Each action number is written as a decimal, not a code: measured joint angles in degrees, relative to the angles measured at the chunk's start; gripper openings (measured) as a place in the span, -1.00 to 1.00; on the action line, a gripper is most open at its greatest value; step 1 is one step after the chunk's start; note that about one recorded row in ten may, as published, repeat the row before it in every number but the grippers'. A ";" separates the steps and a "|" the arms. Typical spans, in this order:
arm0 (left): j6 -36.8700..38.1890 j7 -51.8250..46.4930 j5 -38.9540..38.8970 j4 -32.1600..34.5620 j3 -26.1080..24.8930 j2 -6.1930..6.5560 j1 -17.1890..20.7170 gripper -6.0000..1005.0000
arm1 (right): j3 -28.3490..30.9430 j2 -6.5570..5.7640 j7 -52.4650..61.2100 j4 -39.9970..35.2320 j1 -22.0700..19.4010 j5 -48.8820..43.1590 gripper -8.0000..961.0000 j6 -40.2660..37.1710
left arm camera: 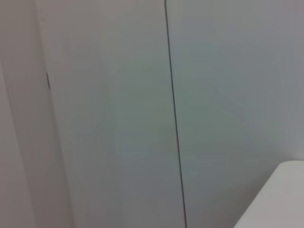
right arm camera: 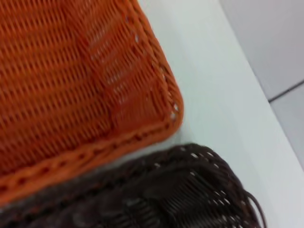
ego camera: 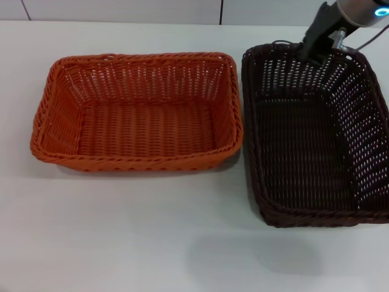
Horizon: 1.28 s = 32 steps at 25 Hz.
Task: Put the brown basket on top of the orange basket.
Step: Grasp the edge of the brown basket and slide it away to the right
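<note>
The orange basket (ego camera: 138, 112) sits on the white table (ego camera: 152, 243), left of centre, and its corner fills much of the right wrist view (right arm camera: 71, 80). Right beside it, with a narrow gap between them, stands the brown basket (ego camera: 316, 140), whose rim also shows in the right wrist view (right arm camera: 180, 190). Both baskets are empty and upright. My right gripper (ego camera: 313, 53) reaches down at the brown basket's far rim, near its middle. My left gripper is out of view.
A pale wall with a vertical seam (left arm camera: 173, 118) fills the left wrist view, with a table corner (left arm camera: 280, 194) at its edge. The wall runs along the table's far edge (ego camera: 152, 22). Bare tabletop lies in front of both baskets.
</note>
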 joint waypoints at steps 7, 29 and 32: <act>0.00 0.00 0.00 -0.06 0.09 -0.41 0.43 0.65 | -3.54 0.15 6.15 0.17 0.22 1.80 -0.99 2.94; 0.00 0.00 0.00 -0.25 0.00 -0.73 1.18 0.65 | -15.54 -0.64 26.62 -20.87 -4.68 24.97 -0.03 18.51; 0.00 0.00 0.00 -0.31 -0.16 -0.71 1.37 0.65 | -18.61 -2.37 29.51 -22.63 -5.51 29.12 -0.03 19.42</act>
